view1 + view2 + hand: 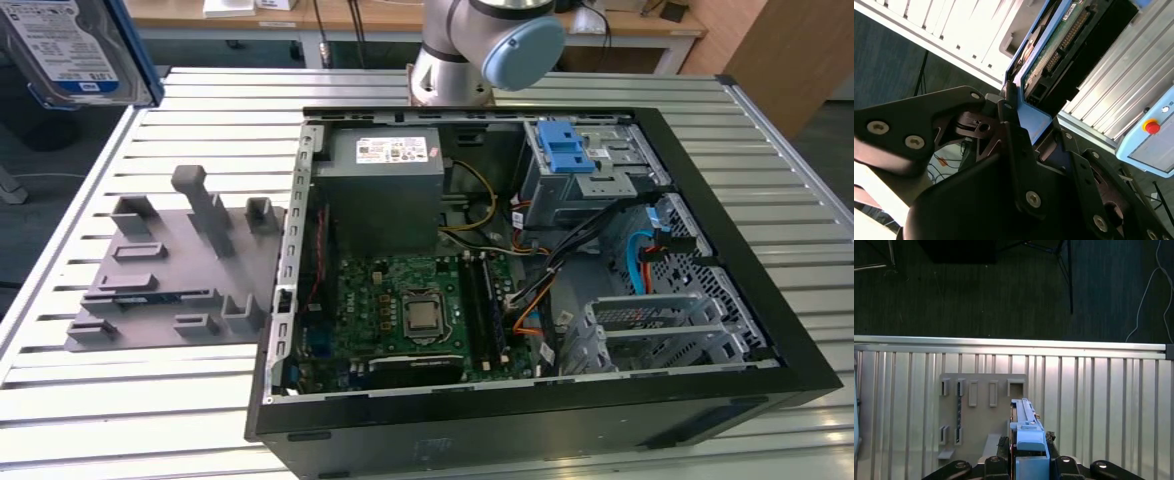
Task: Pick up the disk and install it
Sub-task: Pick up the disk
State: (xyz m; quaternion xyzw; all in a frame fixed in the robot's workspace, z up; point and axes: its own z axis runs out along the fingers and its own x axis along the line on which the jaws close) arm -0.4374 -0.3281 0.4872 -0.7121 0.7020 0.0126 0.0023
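Gripper is clamping one end of the disk, jaws shut tight on it, w/ the rest of the drive sticking out past the fingertips. In the exterior view the disk is hanging raised at the exterior view's upper left, well apart from the open PC case. In the first wrist view, a grey slotted fixture and the slatted tabletop are lying below it.

A slatted metal table stands on dark carpet floor — wooden workbenches line the back.
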